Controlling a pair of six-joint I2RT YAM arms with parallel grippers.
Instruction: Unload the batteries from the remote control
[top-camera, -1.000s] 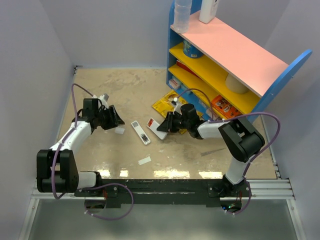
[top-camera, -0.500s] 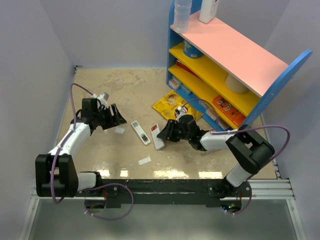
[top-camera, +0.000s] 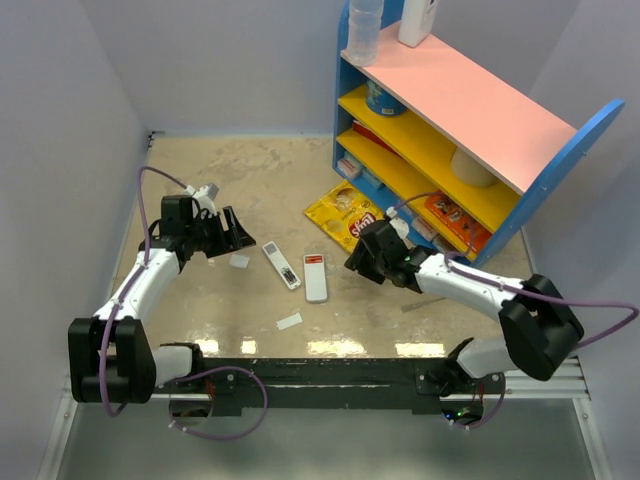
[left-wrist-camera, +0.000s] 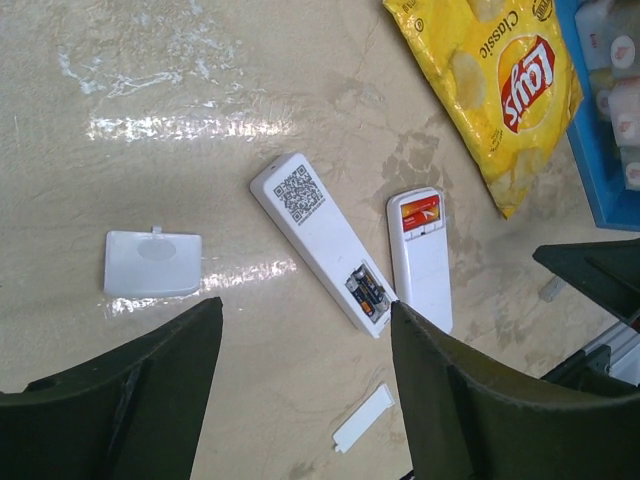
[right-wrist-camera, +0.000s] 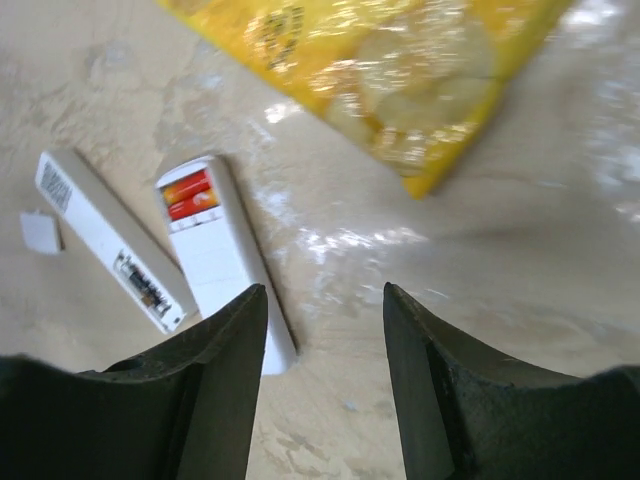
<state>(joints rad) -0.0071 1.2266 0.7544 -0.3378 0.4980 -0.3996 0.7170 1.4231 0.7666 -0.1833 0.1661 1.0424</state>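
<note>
Precision first: with left tool and right tool both spread and empty, pinch batteries just ahead of left tool, steadying remote control.

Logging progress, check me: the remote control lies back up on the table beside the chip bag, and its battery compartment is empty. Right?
Not quite. The compartment is not empty: the batteries sit in the open end of the remote control, as the left wrist view shows. The rest holds: it lies back up on the table beside the chip bag.
</note>
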